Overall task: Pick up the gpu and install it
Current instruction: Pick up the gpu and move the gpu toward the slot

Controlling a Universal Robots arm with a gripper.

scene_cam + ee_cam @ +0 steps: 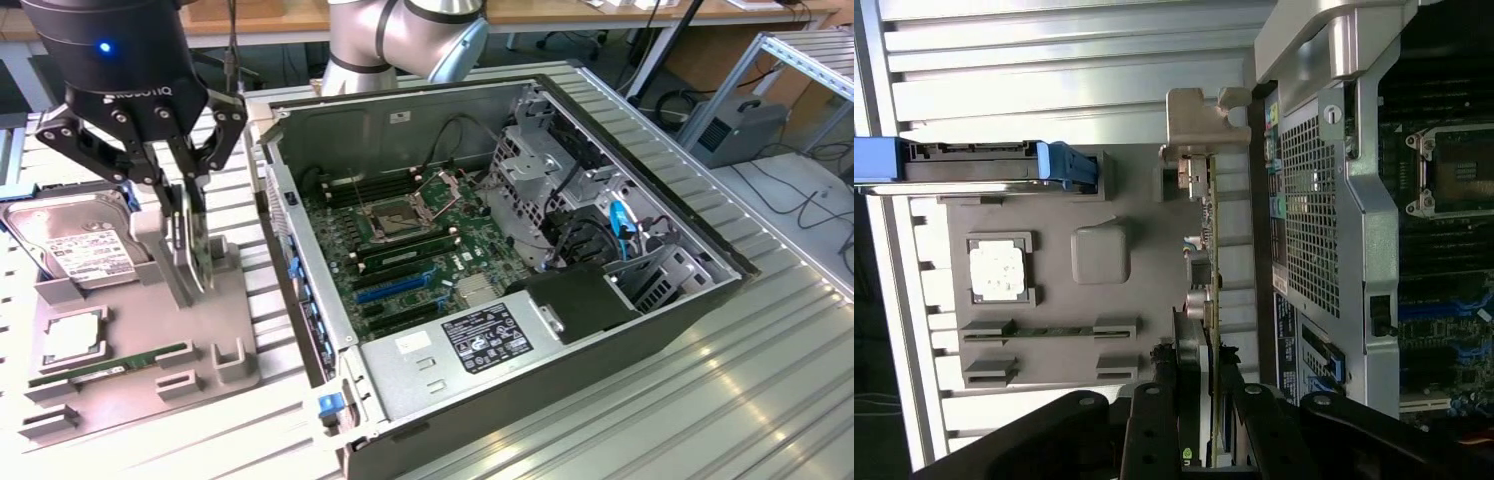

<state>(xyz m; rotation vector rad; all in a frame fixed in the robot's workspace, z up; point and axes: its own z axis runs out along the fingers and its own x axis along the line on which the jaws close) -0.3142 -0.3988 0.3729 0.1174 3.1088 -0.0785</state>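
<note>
gpu (195, 268) upright on tray (140, 305); case (400, 125) beside

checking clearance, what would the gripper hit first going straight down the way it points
The gpu, standing on edge in the grey tray and already held between the fingers.

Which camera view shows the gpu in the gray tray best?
The wrist view: the gpu runs edge-on along its whole length, standing in the gray tray. The exterior view shows the gpu upright too, but the hand stands over it and covers much of it.
</note>
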